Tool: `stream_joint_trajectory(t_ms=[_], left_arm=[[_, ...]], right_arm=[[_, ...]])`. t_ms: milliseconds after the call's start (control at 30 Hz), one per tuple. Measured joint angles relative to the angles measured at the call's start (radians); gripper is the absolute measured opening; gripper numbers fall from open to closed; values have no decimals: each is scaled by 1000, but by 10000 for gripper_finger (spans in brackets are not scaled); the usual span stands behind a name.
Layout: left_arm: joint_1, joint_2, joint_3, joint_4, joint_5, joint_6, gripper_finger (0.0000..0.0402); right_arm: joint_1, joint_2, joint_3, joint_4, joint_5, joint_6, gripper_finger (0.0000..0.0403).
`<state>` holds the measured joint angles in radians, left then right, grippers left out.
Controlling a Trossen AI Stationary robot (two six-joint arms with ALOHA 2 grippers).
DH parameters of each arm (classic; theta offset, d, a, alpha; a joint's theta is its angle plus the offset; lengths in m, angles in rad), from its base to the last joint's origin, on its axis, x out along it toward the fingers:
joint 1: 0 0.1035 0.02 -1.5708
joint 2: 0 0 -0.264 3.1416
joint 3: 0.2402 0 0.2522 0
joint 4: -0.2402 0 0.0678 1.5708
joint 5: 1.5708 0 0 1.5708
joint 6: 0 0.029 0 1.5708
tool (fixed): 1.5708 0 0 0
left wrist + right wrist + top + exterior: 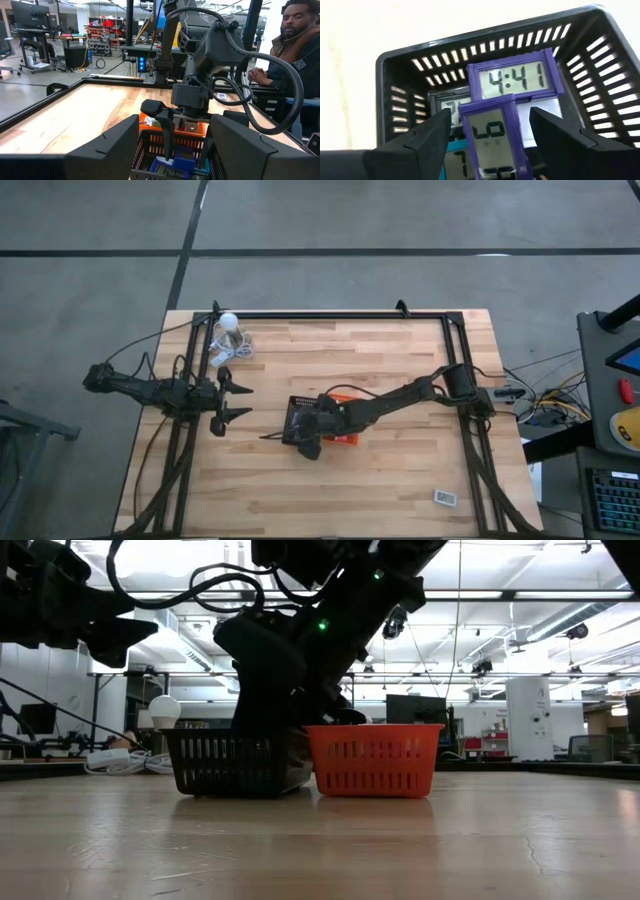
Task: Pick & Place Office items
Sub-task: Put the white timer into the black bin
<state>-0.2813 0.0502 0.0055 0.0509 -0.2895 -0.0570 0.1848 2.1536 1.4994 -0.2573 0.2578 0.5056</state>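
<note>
The office items here are small digital clocks. Several with purple and teal frames lie in the black slatted tray, which stands mid-table against the orange tray. My right gripper reaches slanting down into the black tray, open. Its fingers stand on either side of a purple-framed clock with a small gap on each side. That clock rests on the others. My left gripper waits open at the table's left.
A white clock lies alone near the table's front right corner. A white ball with coiled cable sits at the far left. Black frame rails run along the table's edges. A person sits beyond the table's right side.
</note>
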Motion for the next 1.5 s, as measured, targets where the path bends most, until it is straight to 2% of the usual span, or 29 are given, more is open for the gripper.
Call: stream_joint_trajectory(t_ms=[200, 467, 767, 933, 1067, 1333, 1500], left_arm=[[0, 0, 0, 0, 0, 0, 252], [0, 0, 0, 0, 0, 0, 252], [0, 1, 0, 0, 0, 0, 252], [0, 1, 0, 0, 0, 0, 252], [0, 1, 0, 0, 0, 0, 252], [0, 1, 0, 0, 0, 0, 252], [0, 1, 0, 0, 0, 0, 252]], right_arm=[[0, -25, 0, 0, -81, 0, 260], [-3, -115, 0, -14, -82, -52, 239], [9, -287, 12, -121, -90, -8, 229], [31, -380, 13, -295, -215, 169, 230], [68, -440, 12, -477, -303, 411, 231], [235, -497, 12, -805, -310, 839, 228], [359, -495, 11, -919, -308, 986, 228]])
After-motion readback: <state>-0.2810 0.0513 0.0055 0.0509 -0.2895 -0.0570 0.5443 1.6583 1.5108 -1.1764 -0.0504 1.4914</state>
